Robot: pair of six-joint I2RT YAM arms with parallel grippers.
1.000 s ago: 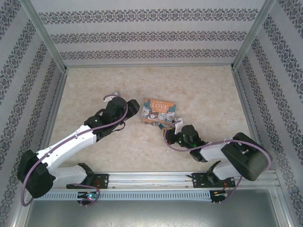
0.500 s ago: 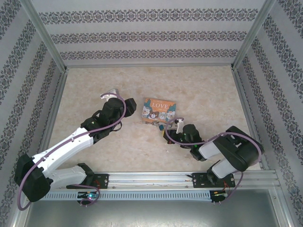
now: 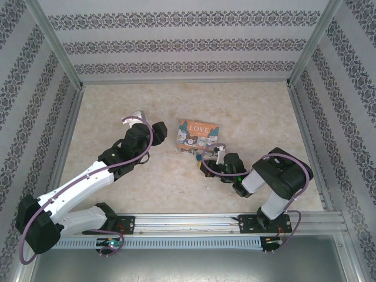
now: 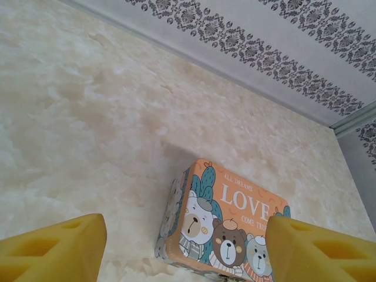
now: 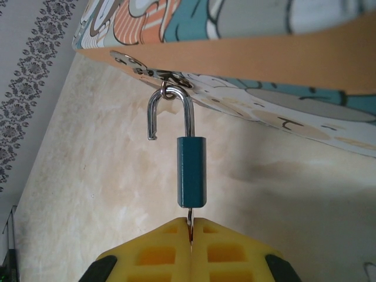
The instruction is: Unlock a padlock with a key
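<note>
On a pale marble-look table (image 3: 247, 106), the right gripper (image 5: 190, 242) is pinching the key (image 5: 190, 223) between its yellow fingers (image 5: 158, 258). The jaws are pressing fully together, with only a thin sliver of metal showing above them. That sliver is running straight up into the bottom of the padlock (image 5: 191, 170), a small teal block just above the fingertips.

The padlock is hanging from the edge of an orange cartoon tin (image 5: 264, 44). Its silver shackle (image 5: 189, 114) is passing through a small metal ring (image 5: 170, 91) on the tin's rim. The shackle is standing open: one leg is going down into the teal body, while the other is ending free in the air beside it, well clear of the body.

From above, the tin is lying near the middle of the table with its "LOVE" lid facing up. The right arm (image 3: 276, 179) is curling in toward the middle of its near edge, where the padlock sits.

The left gripper (image 4: 187, 235) is hovering high on the tin's other side with its yellow fingers spread wide and nothing between them. In the left wrist view the tin is lying beyond the fingertips, apart from both. The left arm (image 3: 88, 176) is stretching diagonally from its base toward the tin.
</note>
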